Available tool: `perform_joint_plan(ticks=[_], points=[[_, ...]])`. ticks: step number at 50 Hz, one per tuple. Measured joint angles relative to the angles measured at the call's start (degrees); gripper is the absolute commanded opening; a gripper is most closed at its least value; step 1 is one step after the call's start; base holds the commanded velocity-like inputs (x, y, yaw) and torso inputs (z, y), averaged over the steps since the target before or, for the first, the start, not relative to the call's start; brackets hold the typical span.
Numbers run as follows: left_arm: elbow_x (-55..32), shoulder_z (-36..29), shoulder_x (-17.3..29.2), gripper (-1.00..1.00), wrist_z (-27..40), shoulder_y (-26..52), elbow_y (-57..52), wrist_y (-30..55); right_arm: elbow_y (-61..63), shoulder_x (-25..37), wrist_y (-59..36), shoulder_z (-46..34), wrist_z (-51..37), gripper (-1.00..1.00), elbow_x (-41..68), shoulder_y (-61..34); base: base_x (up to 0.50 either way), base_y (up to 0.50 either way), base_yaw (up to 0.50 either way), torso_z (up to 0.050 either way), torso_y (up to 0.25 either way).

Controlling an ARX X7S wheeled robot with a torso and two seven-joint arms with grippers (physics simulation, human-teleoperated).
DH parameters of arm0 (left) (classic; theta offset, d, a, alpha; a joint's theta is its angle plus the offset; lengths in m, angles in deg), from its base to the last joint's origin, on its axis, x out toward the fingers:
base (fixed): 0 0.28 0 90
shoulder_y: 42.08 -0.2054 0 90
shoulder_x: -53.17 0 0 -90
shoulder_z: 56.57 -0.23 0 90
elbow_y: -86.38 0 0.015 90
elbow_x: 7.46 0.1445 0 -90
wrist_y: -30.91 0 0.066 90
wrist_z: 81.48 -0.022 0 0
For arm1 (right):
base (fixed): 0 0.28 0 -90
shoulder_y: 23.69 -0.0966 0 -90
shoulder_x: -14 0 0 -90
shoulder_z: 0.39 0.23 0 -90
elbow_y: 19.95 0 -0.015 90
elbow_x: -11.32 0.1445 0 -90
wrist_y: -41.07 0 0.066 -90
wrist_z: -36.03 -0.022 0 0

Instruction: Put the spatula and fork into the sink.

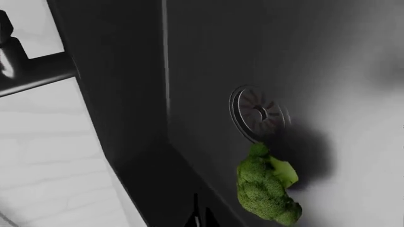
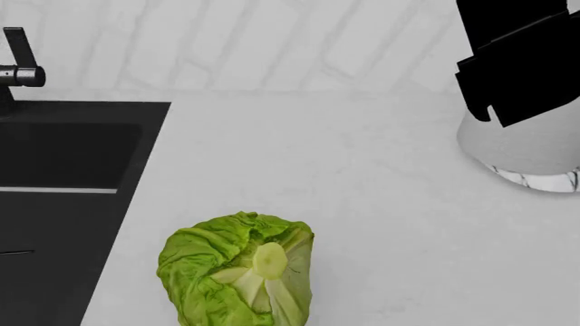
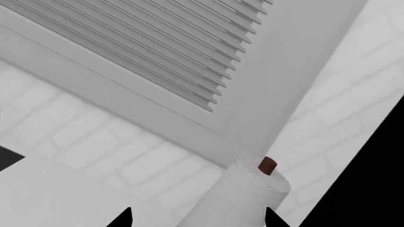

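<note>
Fork and spatula showed in no view, so, though both would likely handle light, stiff and slick and pinch best mid-handle, only the sink [image 2: 81, 112] by the bench [image 2: 363, 170] was sure; right fingers [image 3: 126, 218] stood wide and empty, while the state of the left fingers [image 1: 196, 215] could not be told.

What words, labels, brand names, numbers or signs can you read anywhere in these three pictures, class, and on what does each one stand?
None can be read in any view.
The sink, its drain, the tap, the broccoli, the lettuce, the paper roll and the shutter all show plain surfaces with no writing.
</note>
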State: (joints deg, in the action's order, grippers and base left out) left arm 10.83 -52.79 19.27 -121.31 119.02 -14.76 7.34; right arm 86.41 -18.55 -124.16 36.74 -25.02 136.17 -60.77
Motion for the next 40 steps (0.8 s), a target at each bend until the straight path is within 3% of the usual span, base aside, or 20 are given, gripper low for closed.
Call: perform_joint_plan(ticks=[20,31,40], points=[[-0.22,1.58,1.34,1.00,0.89,0.14,-2.54,-1.45,0.18,0.06,-0.35,0.22,-0.17,1.00,0.43,0.12,0.00,0.00,0.00,0.000,0.000],[1.59,2.06,5.33,1.00,-4.60,5.08,-12.88,0.98,0.04,-0.10,-0.57,0.49,0.02,1.00,0.48,0.07,0.00,0.00,0.00,0.000,0.000],[0.02,6.99,7.89,1.00,-7.24,9.08,-21.30,1.97,0.33,0.22,-0.55,0.70,-0.35,1.00,1.34,-0.28,0.00,0.00,0.00,0.000,0.000]])
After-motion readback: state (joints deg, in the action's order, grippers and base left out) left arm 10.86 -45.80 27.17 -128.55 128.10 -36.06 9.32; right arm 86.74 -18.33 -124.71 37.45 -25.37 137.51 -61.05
